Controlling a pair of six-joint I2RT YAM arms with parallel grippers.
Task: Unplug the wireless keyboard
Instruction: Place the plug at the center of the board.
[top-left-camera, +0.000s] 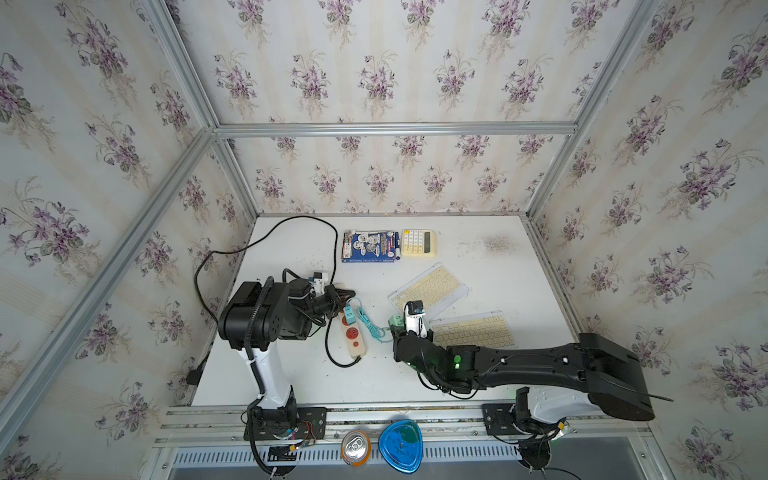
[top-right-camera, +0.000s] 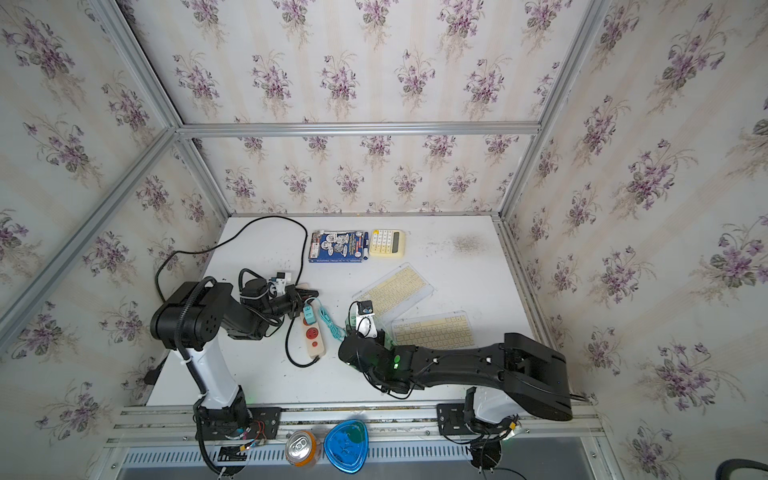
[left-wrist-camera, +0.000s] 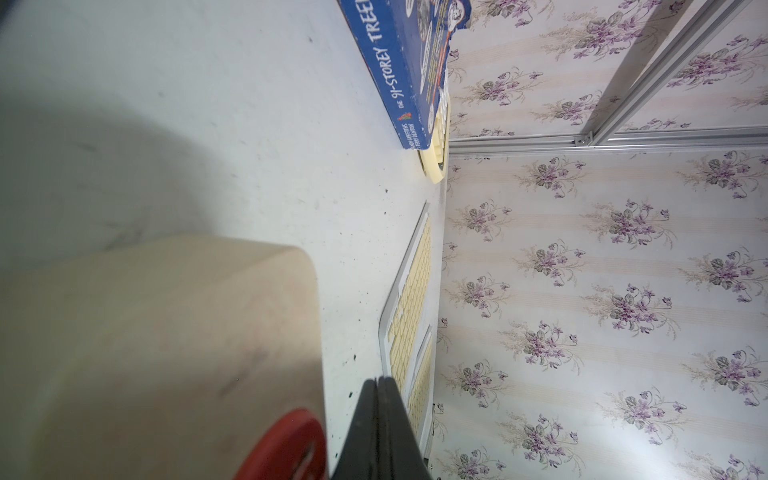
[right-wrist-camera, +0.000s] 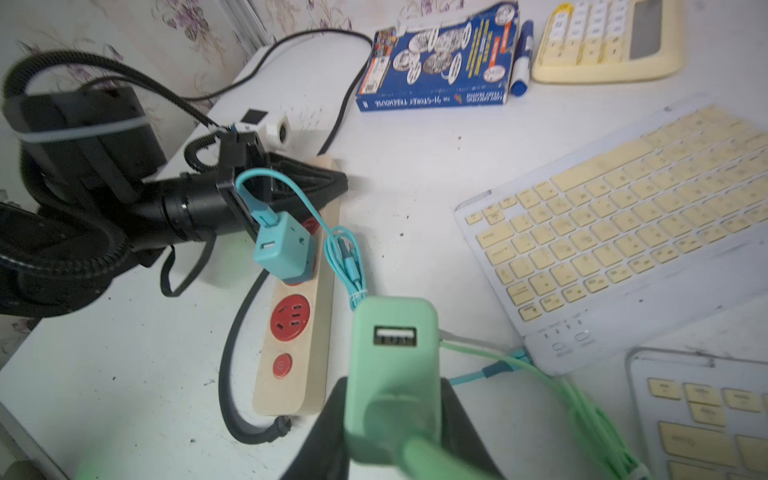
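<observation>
White tabletop (top-left-camera: 291, 374), floral-papered enclosure; stock as you find it:

- Power strip (right-wrist-camera: 291, 353), cream with red sockets, lying between the arms. Left gripper (left-wrist-camera: 380, 399): pressed together, nothing between the jaws, resting at the strip's far end, apparently pinning it down.
- Green USB charger (right-wrist-camera: 390, 374): out of the strip, held clear beside its near end. Right gripper (right-wrist-camera: 392, 399): pinching this charger by its sides. Green cable (right-wrist-camera: 573, 399) trails toward the near keyboard (top-left-camera: 476, 330); its far end is not visible.
- Teal charger (right-wrist-camera: 282, 245): seated in the strip. Teal cable (right-wrist-camera: 345, 257) runs to a corner of the far keyboard (top-left-camera: 430, 289), where its connector appears to be plugged in.
- Both keyboards lie flat on the right half of the table, near each other.
- Sundry: book (top-left-camera: 368, 246), calculator (top-left-camera: 419, 242), along the back edge.

Status, by your judgement: the pull is made for the green charger, so the main step looks done if its lead feeds the intended keyboard. Left for you: set the charger down, release, and withdraw both arms. The teal lead is connected at both ends.
</observation>
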